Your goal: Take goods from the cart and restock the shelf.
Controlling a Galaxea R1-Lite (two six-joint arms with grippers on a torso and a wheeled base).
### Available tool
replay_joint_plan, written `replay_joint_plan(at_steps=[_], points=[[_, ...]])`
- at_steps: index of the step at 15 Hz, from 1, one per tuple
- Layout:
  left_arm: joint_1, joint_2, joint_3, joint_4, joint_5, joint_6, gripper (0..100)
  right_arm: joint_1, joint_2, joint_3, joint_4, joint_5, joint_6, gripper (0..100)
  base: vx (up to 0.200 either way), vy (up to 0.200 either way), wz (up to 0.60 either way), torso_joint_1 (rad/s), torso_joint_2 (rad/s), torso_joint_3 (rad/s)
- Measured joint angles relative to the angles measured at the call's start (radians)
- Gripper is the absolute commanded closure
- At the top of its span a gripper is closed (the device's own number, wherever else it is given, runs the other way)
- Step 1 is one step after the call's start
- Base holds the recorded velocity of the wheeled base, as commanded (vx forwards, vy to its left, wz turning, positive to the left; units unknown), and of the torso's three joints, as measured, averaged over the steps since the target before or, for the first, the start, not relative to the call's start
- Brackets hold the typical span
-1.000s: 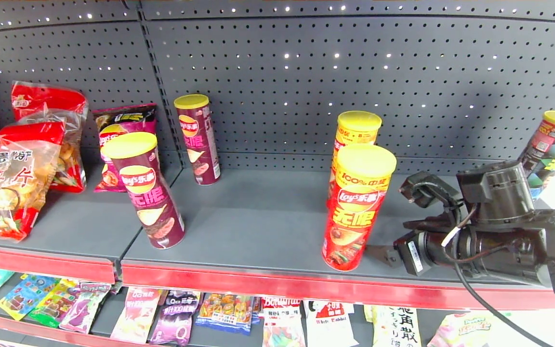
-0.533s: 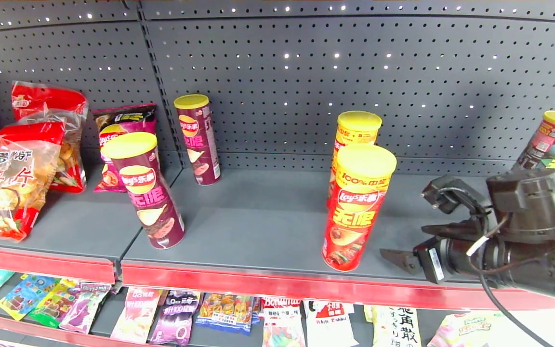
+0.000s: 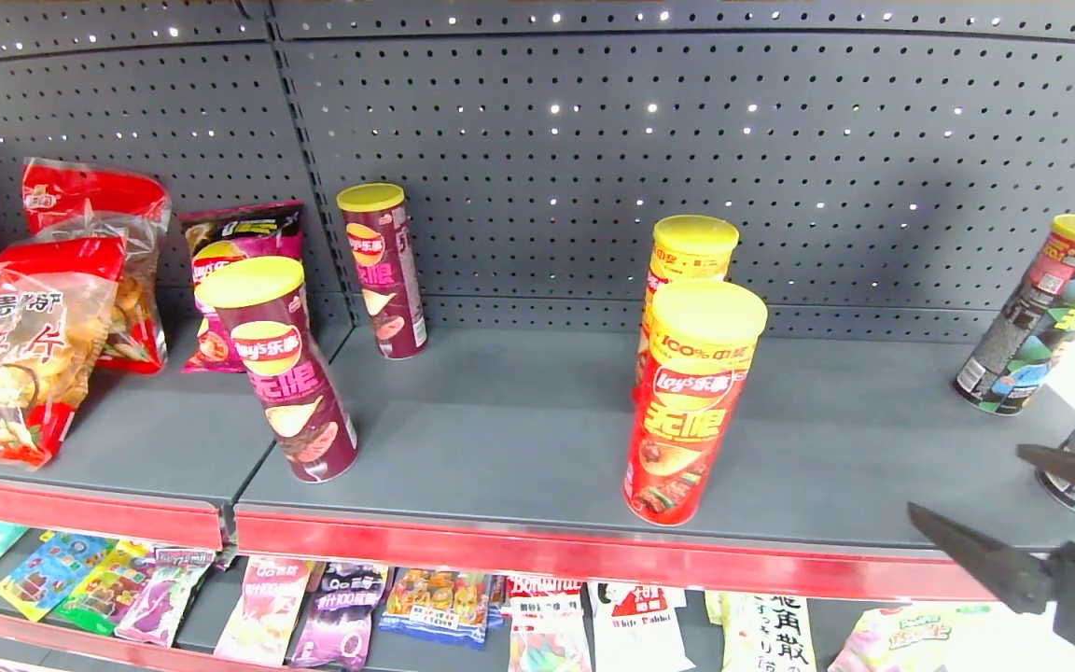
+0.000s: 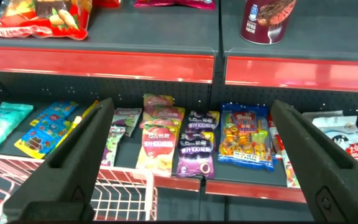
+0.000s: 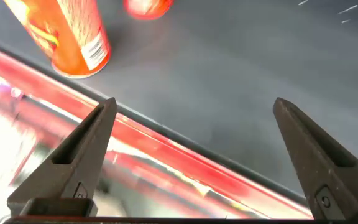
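Left gripper (image 4: 191,104): fingers spread wide, empty, low in front of lower shelf row, above wire cart (image 4: 123,190). Shelf (image 3: 519,439), left end: red snack bags (image 3: 29,345); purple can (image 3: 281,369) tilted, near front edge. Centre: red can (image 3: 691,401) upright by front lip. Right: dark patterned can (image 3: 1041,313). Right gripper (image 3: 965,479): fingers spread, empty, at shelf's front right edge, well apart from red can.

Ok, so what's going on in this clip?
A two-armed robot is restocking a snack shelf. Neither tool holds anything now. The right tool, open, is at the shelf's front edge, right of the upright red chip can and apart from it. The left tool, also open, sits lower, facing the candy bags on the shelf below, with the cart's wire basket close by.
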Motion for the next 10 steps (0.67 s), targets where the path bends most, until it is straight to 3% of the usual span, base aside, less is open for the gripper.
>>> replay_joint_plan(at_steps=[1,3,6,8,10], points=[[-0.001,0.0,0.0,0.0,0.001,-0.018,0,-0.031,-0.097,0.019,0.029,-0.034,-0.011,0,0.0,0.0,0.0,0.0,0.0,0.0],[-0.001,0.0,0.0,0.0,0.002,-0.037,0,-0.174,-0.279,0.026,0.161,-0.082,-0.024,0,0.0,0.0,0.0,0.0,0.0,0.0],[-0.001,0.0,0.001,0.001,-0.001,-0.041,0,-0.449,-0.497,-0.035,0.537,-0.088,-0.017,0,0.0,0.0,0.0,0.0,0.0,0.0],[-0.001,0.0,0.002,0.0,-0.004,-0.042,0,-0.54,-0.625,-0.021,0.621,0.031,-0.003,0,0.0,0.0,0.0,0.0,0.0,0.0],[-0.001,0.0,0.003,-0.001,-0.019,-0.046,0,-0.529,-0.745,0.074,0.599,0.156,-0.001,0,0.0,0.0,0.0,0.0,0.0,0.0]])
